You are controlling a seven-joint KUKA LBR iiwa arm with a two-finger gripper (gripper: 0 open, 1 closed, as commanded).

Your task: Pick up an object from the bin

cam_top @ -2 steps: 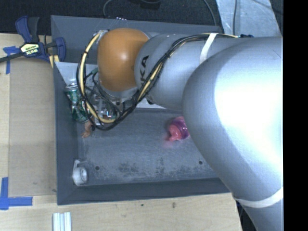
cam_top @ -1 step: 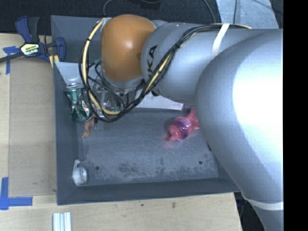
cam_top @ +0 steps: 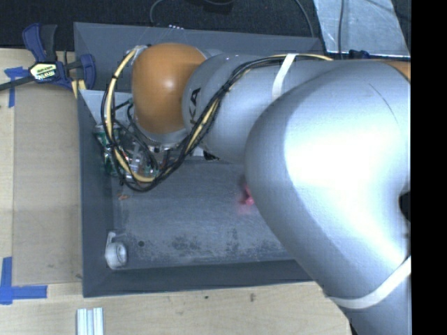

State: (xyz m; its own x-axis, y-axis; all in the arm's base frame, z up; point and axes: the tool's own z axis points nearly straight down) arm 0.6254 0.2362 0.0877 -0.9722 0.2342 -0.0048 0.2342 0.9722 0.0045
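The arm's orange-capped wrist [cam_top: 162, 86] hangs low over the far left of the bin [cam_top: 94, 208]; I cannot tell how its jaws stand. A small pale cylinder [cam_top: 116, 252] lies in the near left corner, well apart.

A robotics lab: a large silver-grey robot arm [cam_top: 328, 152] with exposed wrist cables [cam_top: 115, 110] bends over a grey metal bin [cam_top: 195, 229].
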